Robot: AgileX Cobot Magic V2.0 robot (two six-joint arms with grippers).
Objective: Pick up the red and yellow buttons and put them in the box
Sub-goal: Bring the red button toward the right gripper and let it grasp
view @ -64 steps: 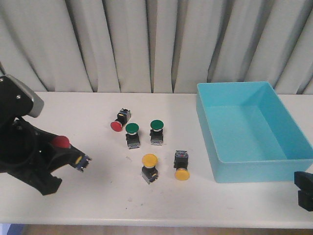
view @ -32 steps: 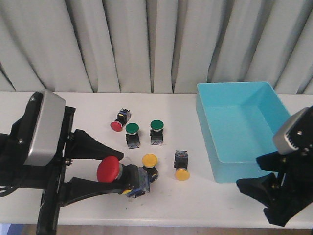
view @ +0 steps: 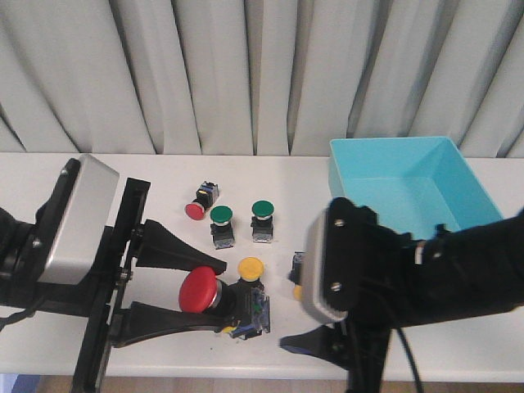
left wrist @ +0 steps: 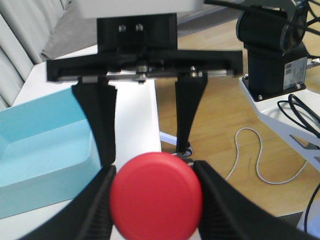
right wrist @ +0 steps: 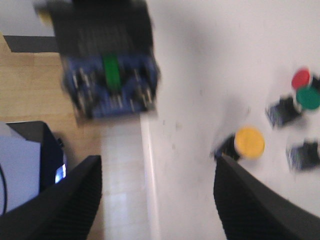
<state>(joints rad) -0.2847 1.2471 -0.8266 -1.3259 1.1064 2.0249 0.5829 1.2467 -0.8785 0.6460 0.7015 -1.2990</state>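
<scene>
My left gripper (view: 219, 295) is shut on a red button (view: 199, 290) and holds it above the table's front edge; its red cap fills the left wrist view (left wrist: 156, 200). My right gripper (right wrist: 157, 200) is open and empty, facing that held button's blue underside (right wrist: 112, 85). On the table lie another red button (view: 195, 210), a yellow button (view: 250, 267) and a second button (view: 298, 260) whose cap my right arm (view: 393, 282) mostly hides. The light-blue box (view: 389, 141) stands at the right, its front hidden by that arm.
Two green-capped buttons (view: 221, 215) (view: 262, 209) stand behind the yellow one. Grey curtains hang behind the table. My right arm fills the front right of the table. The floor, cables and a robot base (left wrist: 272, 55) lie beyond the table's edge.
My left gripper has moved a little right with the red button. My right arm has swung from the front right toward the middle, now covering the second yellow button and the box's front.
</scene>
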